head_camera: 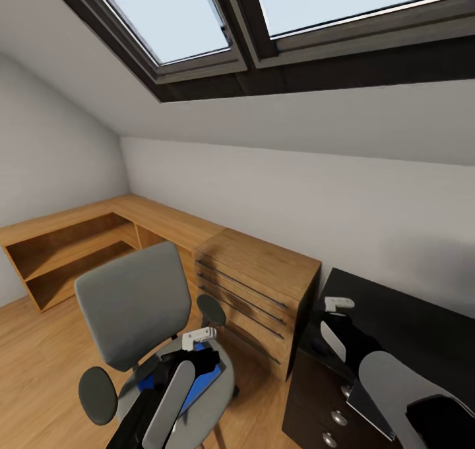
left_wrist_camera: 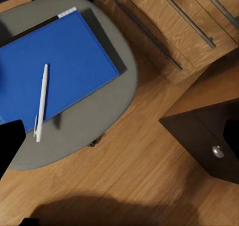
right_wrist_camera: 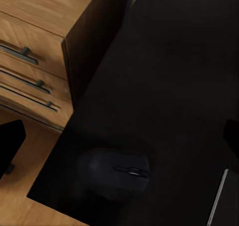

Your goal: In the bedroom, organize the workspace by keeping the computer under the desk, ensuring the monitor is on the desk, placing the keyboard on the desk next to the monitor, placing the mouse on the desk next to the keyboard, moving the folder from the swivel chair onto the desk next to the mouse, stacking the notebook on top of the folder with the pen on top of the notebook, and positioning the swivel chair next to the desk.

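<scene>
The grey swivel chair [head_camera: 132, 304] stands on the wood floor left of the desk [head_camera: 409, 324]. On its seat lies the blue folder [left_wrist_camera: 59, 66], with the white pen [left_wrist_camera: 42, 101] resting on it. The dark notebook [left_wrist_camera: 107, 44] sticks out from under the folder's far edge. My left gripper [left_wrist_camera: 119, 141] hovers open above the seat's edge, holding nothing. The dark mouse [right_wrist_camera: 117, 172] sits near a corner of the glossy black desk [right_wrist_camera: 174, 61]. Above it my right gripper [right_wrist_camera: 119, 139] hangs open and empty. A thin silver-grey edge [right_wrist_camera: 219, 201], perhaps the keyboard, shows beside the mouse.
A light-wood chest of drawers [head_camera: 257, 284] stands against the wall between chair and desk, close to both. Low wooden shelving [head_camera: 66, 251] runs along the left wall. The desk's dark drawer unit with silver knobs [head_camera: 333, 416] is below my right arm. A sloped ceiling with skylights hangs overhead.
</scene>
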`<state>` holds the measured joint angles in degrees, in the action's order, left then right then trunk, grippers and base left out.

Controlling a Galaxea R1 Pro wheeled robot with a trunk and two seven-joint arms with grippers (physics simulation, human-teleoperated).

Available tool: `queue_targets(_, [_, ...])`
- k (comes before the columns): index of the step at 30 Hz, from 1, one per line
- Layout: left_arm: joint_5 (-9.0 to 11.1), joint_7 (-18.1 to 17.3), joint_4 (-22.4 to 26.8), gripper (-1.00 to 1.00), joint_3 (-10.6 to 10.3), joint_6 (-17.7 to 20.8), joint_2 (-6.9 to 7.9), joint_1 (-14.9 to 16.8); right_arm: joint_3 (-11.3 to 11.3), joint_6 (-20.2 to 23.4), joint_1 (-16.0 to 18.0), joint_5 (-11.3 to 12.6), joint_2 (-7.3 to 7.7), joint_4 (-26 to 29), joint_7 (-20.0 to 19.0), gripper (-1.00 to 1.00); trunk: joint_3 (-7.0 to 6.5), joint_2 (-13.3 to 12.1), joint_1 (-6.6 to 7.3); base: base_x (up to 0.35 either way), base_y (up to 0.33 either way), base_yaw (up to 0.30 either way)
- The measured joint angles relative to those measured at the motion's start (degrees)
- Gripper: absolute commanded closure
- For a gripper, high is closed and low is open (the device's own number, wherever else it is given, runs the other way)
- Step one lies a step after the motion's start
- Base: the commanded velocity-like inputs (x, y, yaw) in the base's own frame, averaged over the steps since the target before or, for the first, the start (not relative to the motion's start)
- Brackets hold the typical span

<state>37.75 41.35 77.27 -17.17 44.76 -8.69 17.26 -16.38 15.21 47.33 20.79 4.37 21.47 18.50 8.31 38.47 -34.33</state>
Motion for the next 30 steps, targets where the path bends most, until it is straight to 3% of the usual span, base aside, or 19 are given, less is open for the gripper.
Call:
queue_targets(9, [0.0, -0.2, 0.1, -1.0, 0.0, 0.0, -0.01, 0.0, 0.0, -1.1, 0.4, -0.1, -0.03, -1.9, -0.6, -1.0, 0.0, 0.0, 0.02, 0.147, 0.0, 0.0])
queue_targets(17, [0.0, -0.3, 0.6, -1.0, 0.0, 0.1, 0.06, 0.0, -0.1, -1.7, 0.4, -0.2, -0.91, -5.1, -0.7, -1.0, 0.0, 0.0, 0.0, 0.086, 0.0, 0.0])
queue_targets(23, [0.1, -0.2, 4.4, -1.0, 0.0, 0.2, 0.01, 0.0, -0.1, -1.9, 0.4, -0.1, -1.35, -6.6, -1.0, -1.0, 0.0, 0.0, 0.0, 0.011, 0.0, 0.0])
queue_targets(30, [0.2, -0.1, 7.7, -1.0, 0.1, 0.2, 0.0, 0.1, -0.1, -1.5, 0.4, 0.0, -1.6, -6.9, -2.0, -1.0, 1.26, 2.8, -1.53, 0.002, 0.0, 0.0])
